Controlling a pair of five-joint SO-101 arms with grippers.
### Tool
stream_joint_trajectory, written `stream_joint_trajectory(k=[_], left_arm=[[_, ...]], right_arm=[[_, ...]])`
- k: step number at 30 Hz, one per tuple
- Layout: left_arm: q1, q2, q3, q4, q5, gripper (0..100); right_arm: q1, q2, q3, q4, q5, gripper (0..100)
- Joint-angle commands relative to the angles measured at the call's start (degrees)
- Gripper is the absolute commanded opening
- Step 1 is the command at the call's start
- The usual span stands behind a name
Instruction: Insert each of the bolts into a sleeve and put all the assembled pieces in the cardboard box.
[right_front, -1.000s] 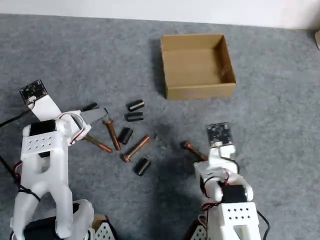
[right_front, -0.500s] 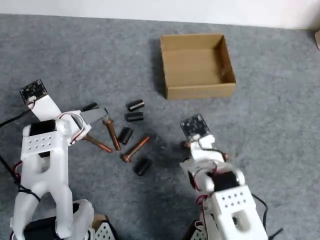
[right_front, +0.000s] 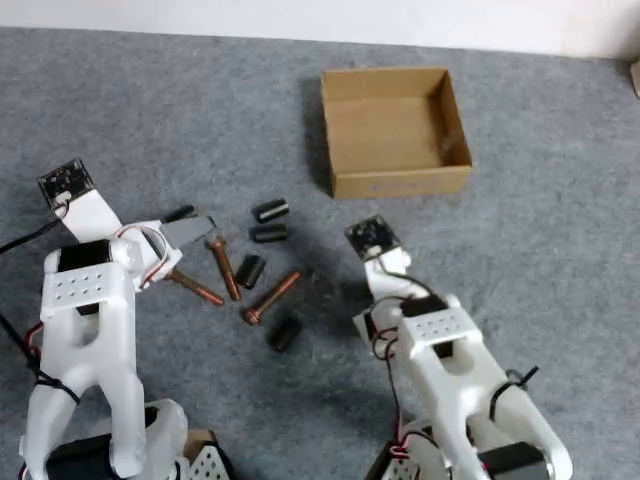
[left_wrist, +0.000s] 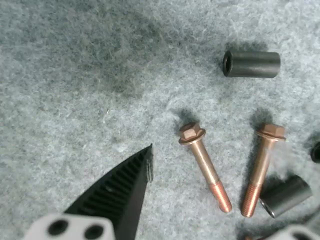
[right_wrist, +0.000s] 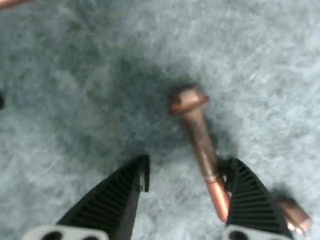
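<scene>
Right gripper (right_wrist: 187, 185) jaws held wide around hex bolt (right_wrist: 197, 135), presumably for grasping; left gripper (right_front: 188, 222) jaws seen wide beside loose bolts (left_wrist: 205, 167)

Soft even light, faint shadows

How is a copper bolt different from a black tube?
The bolt is copper-coloured; the sleeve is black. The bolt is long and thin with a hex head; the sleeve is short, fat and plain. The sleeve has a hole at its end; the bolt looks solid. Both lie flat on the grey mat, apart.
</scene>
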Motion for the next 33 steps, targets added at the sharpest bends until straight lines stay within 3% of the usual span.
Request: stream_joint_trajectory(k=[1, 4, 9, 19, 22, 28, 33], left_arm=[[1.27, -1.19, -0.13, -0.79, -0.26, 49], [1.27, -1.19, -0.13, -0.79, -0.26, 49], [1.27, -1.19, -0.13, -0.79, -0.26, 49], [1.36, -1.19, -0.13, -0.7, -0.26, 49], [3.3, -1.19, -0.13, -0.53, -1.49, 49], [12.26, -1.19, 1.89, -0.44, -12.66, 49], [9.27, -1.19, 1.63, -0.7, -9.41, 49]], right_arm=[[-0.57, 4.53, -0.84, -1.54, 0.62, 21.7], [0.48, 4.97, -0.92, -1.63, 0.62, 19.8], [0.48, 3.74, -0.92, -1.63, 0.62, 0.0], [7.08, -8.4, -0.4, -1.63, 0.26, 0.5], [6.37, -14.73, 3.47, -1.63, 0.26, 0.4], [5.67, -28.97, 10.42, -1.71, 0.26, 0.4], [3.74, -38.46, 16.04, -2.77, 0.53, 0.4]])
